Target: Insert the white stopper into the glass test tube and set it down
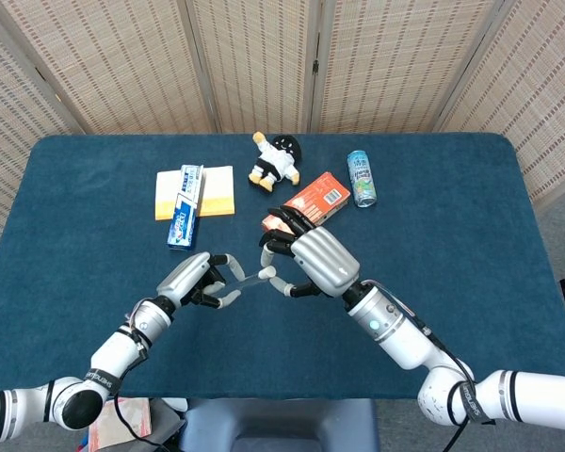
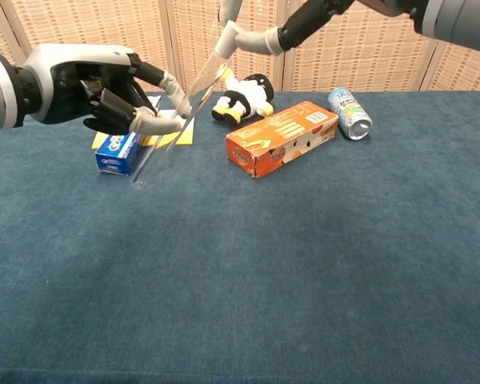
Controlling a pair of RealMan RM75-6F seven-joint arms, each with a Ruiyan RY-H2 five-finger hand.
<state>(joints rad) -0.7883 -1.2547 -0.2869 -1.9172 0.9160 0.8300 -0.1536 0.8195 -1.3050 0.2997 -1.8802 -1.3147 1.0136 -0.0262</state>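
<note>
Two hands meet at the tube mouth.
Left hand (image 2: 88, 88) grips glass test tube (image 2: 172, 128); right hand (image 1: 313, 264) pinches white stopper (image 2: 226, 34), apparently not seated yet.

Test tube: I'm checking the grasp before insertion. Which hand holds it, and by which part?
The left hand holds the glass test tube around its middle, tilted, open end up. The right hand pinches the white stopper at the mouth.

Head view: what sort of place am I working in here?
Probably a lab or demo workstation, not a home: a table covered in blue cloth, woven folding screens closing off the back, and unrelated props laid out, such as a toy figure, a can and an orange box.
</note>
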